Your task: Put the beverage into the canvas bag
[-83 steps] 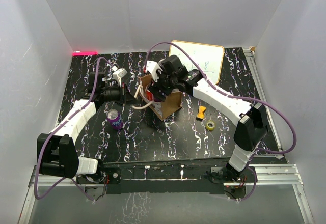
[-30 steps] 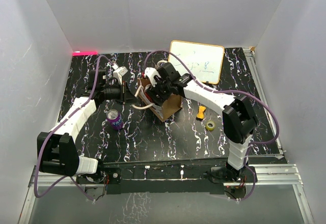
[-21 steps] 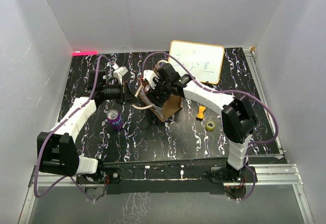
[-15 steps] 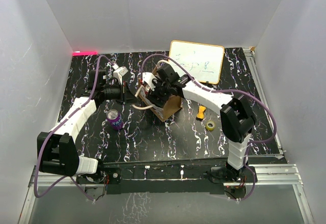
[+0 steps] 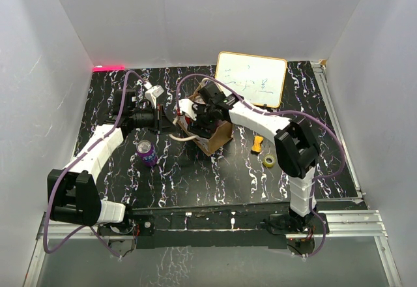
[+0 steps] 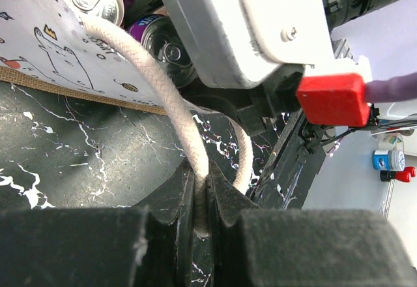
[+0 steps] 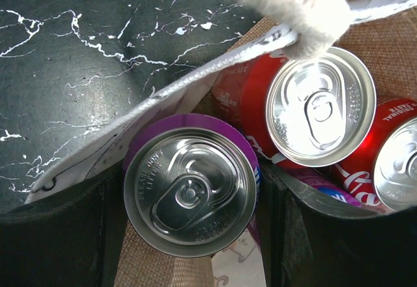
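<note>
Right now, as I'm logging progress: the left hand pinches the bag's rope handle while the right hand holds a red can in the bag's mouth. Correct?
One detail is off: the can in the right hand is purple, not red, as the right wrist view shows; red cans stand beside it in the canvas bag. The left hand does pinch the rope handle.

Bright, even light; near fg blurry

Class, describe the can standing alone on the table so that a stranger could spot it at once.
Find the canvas bag in the middle of the black marbled table. Left of it, toward the near edge, a purple can stands upright. Unlike the other cans, it is outside the bag.
</note>
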Motion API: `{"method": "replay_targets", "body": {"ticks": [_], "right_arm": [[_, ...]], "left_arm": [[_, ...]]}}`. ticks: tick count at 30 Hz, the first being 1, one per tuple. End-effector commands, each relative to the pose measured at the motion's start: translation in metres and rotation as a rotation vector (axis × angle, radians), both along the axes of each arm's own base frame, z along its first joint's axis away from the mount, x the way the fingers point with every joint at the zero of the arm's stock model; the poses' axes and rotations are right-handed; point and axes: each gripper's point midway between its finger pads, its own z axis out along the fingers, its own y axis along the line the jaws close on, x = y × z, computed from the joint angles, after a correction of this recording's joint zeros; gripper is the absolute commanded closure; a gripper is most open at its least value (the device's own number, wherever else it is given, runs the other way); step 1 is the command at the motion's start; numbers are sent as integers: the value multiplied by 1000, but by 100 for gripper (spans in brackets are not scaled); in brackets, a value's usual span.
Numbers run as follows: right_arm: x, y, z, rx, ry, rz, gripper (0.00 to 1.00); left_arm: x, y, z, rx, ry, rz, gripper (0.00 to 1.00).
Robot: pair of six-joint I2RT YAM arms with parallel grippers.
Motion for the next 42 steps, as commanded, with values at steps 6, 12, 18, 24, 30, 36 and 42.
{"method": "replay_targets", "body": {"ticks": [6, 12, 18, 24, 30, 36, 42], "right_arm": [[16, 11, 7, 41, -55, 60, 50], [15, 10, 7, 43, -52, 58, 34], [14, 12, 10, 50, -54, 58, 25], [14, 13, 11, 61, -48, 54, 19], [12, 16, 18, 73, -58, 60, 18], [11, 22, 39, 114, -74, 47, 20], [3, 24, 60, 164, -64, 41, 19]], "left_arm": [[-6, -3, 15, -34, -41, -26, 100], [-5, -3, 13, -32, -36, -25, 100], [-5, -3, 12, -32, -30, -26, 100], [-5, -4, 13, -34, -30, -28, 100], [-5, -3, 12, -33, -31, -28, 100], [-5, -3, 12, -32, -31, -28, 100], [-5, -3, 12, -27, -37, -27, 100]]}}
